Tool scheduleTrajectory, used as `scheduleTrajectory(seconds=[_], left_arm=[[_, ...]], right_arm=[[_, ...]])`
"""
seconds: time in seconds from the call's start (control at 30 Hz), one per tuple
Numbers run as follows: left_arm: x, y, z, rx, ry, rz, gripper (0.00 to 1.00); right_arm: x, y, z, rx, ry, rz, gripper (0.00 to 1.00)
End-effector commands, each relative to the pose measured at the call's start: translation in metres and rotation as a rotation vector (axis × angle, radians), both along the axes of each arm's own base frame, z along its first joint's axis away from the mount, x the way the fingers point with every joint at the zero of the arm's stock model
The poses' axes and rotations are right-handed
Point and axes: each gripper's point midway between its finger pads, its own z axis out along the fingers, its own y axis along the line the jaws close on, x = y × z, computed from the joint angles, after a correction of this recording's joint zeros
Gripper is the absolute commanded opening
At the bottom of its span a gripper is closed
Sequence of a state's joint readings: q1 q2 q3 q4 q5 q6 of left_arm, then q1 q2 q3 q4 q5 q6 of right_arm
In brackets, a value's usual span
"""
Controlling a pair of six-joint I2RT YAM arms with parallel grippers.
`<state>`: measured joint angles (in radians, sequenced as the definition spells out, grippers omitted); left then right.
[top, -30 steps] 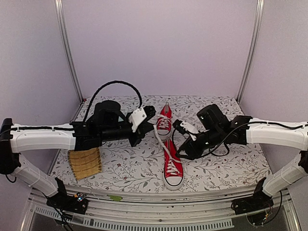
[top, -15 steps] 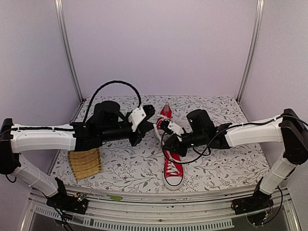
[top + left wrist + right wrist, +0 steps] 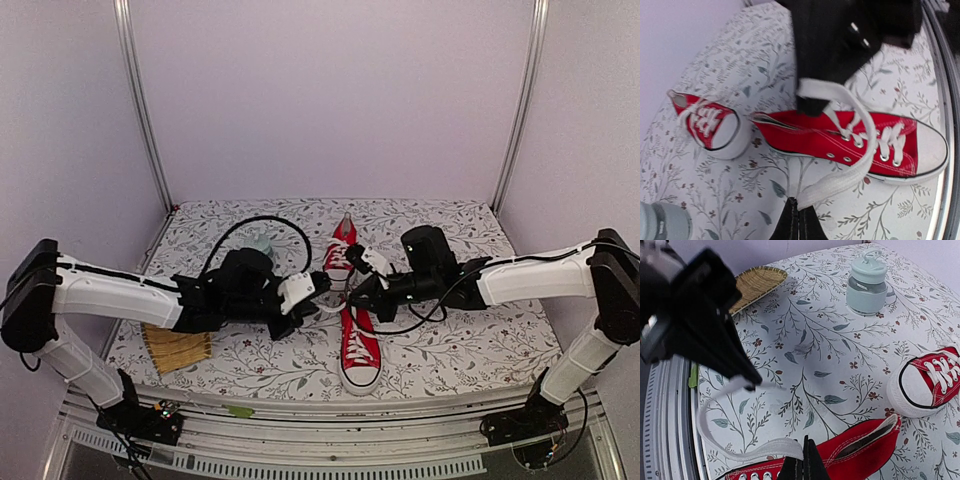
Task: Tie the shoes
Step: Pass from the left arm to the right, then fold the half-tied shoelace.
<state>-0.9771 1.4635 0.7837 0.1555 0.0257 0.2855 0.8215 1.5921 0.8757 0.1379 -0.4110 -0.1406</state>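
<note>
1. You have both sets of jaws clamped shut. The left gripper (image 3: pixel 798 220) pinches the white lace (image 3: pixel 860 165) just left of the near shoe (image 3: pixel 360 352). The right gripper (image 3: pixel 805 462) bites the same white band over that shoe's open top.
2. The near shoe lies flat in the middle of the table (image 3: pixel 470 345), its toe toward the near edge. The far shoe (image 3: pixel 341 256) sits close behind its heel.
3. So far, the lace is lifted clear of the near shoe and hangs in a slack curve between your two grips. You cannot tell from here whether that curve is one lace end or two.
4. No knot or bow shows on the near shoe — its tongue gapes and the upper eyelets sit loose. By my judgement you are early: the crossing, the first knot and the loops are all ahead.
5. The far shoe's laces look bunched at the top, but they are too small to tell whether they are tied — count it as unchecked.
</note>
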Motion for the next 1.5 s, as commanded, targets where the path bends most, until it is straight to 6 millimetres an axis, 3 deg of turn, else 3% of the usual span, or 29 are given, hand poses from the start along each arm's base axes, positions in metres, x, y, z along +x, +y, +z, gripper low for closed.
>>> scheduleTrajectory(seconds=[0.0, 0.07, 0.13, 0.17, 0.23, 0.37, 0.43, 0.53, 0.67, 0.93, 1.03, 1.2, 1.37, 1.47], left_arm=[[-0.061, -0.028, -0.054, 0.115, 0.148, -0.285, 0.00], [-0.072, -0.029, -0.052, 0.079, 0.203, -0.343, 0.18], [-0.082, -0.025, -0.050, 0.066, 0.229, -0.410, 0.47], [-0.085, -0.023, -0.048, 0.067, 0.229, -0.439, 0.55], [-0.085, -0.019, -0.042, 0.066, 0.217, -0.462, 0.57], [-0.063, -0.013, 0.001, -0.076, 0.140, -0.452, 0.46], [-0.042, -0.016, 0.027, -0.176, 0.012, -0.409, 0.40], [-0.024, -0.029, 0.033, -0.182, -0.068, -0.403, 0.40], [-0.009, -0.049, 0.030, -0.186, -0.031, -0.439, 0.41], [-0.001, -0.062, 0.025, -0.201, -0.004, -0.491, 0.34], [0.001, -0.063, 0.018, -0.181, 0.003, -0.494, 0.27], [-0.001, -0.063, 0.013, -0.171, 0.019, -0.501, 0.03], [0.003, -0.059, 0.012, -0.184, 0.011, -0.446, 0.00], [0.003, -0.054, 0.011, -0.210, -0.026, -0.404, 0.00]], right_arm=[[-0.003, -0.001, 0.012, 0.051, 0.003, 0.004, 0.01], [-0.003, -0.003, 0.011, 0.047, 0.000, 0.004, 0.01], [-0.004, -0.004, 0.012, 0.053, -0.011, 0.015, 0.01], [-0.006, -0.004, 0.012, 0.056, -0.019, 0.025, 0.01], [-0.007, -0.003, 0.013, 0.059, -0.036, 0.040, 0.01], [-0.007, -0.002, 0.014, 0.057, -0.071, 0.065, 0.01], [-0.007, -0.002, 0.014, 0.057, -0.088, 0.078, 0.01], [-0.008, 0.000, 0.015, 0.064, -0.104, 0.095, 0.01], [-0.009, 0.002, 0.015, 0.066, -0.116, 0.117, 0.01], [-0.010, 0.004, 0.015, 0.071, -0.121, 0.134, 0.01], [-0.010, 0.004, 0.016, 0.072, -0.130, 0.139, 0.01], [-0.010, 0.005, 0.016, 0.066, -0.132, 0.145, 0.03], [-0.004, -0.005, 0.010, 0.018, -0.137, 0.085, 0.27], [-0.006, -0.019, 0.003, -0.016, -0.143, 0.043, 0.36]])
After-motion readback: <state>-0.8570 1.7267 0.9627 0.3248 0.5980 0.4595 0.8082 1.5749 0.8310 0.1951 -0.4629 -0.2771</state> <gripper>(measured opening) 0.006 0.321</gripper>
